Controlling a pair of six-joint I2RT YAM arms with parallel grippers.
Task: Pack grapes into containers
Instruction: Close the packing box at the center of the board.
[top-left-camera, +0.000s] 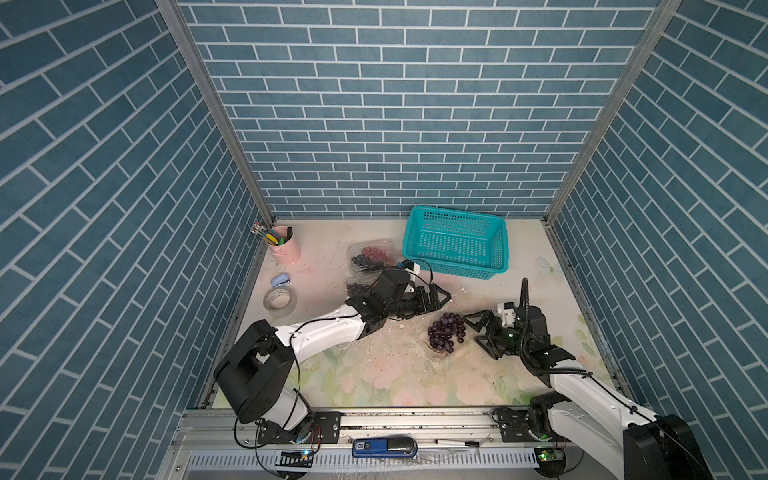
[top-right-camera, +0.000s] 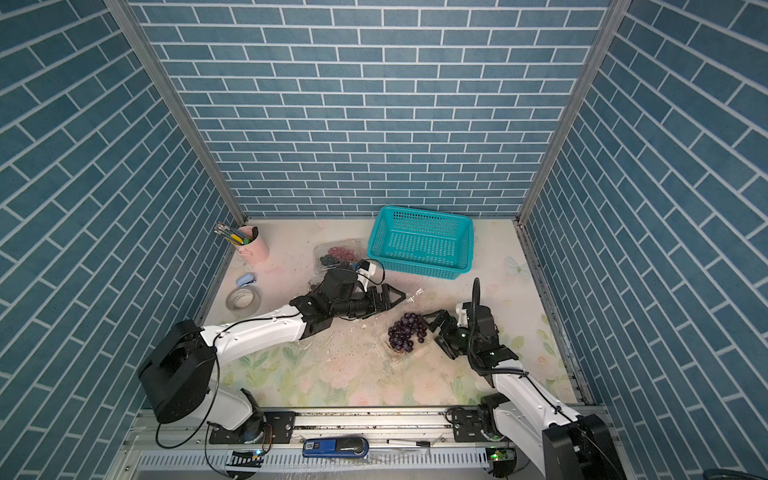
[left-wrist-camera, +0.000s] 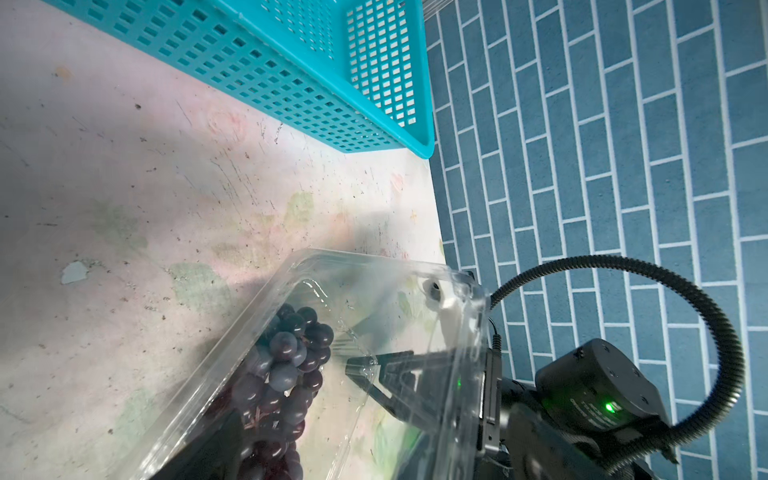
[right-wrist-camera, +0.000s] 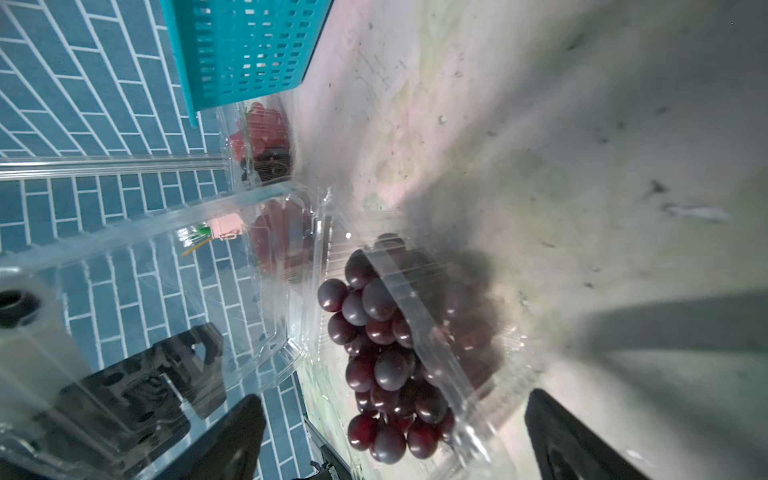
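Observation:
A bunch of dark purple grapes (top-left-camera: 446, 332) (top-right-camera: 405, 330) lies in an open clear container (left-wrist-camera: 374, 274) at mid-table, its lid (right-wrist-camera: 166, 270) raised toward the back. My right gripper (top-left-camera: 477, 331) (right-wrist-camera: 395, 453) is open at the container's right side, with the grapes and the container's wall between its fingers. My left gripper (top-left-camera: 444, 298) (top-right-camera: 397, 296) is open just behind the lid, holding nothing. A closed container (top-left-camera: 370, 255) with red and dark grapes sits by the basket. Another container (top-left-camera: 355, 289) with grapes is partly hidden under my left arm.
A teal perforated basket (top-left-camera: 455, 247) stands at the back right. A pink cup of pens (top-left-camera: 284, 245), a small blue object (top-left-camera: 279, 280) and a tape roll (top-left-camera: 279, 301) sit along the left edge. Blue brick walls enclose the table.

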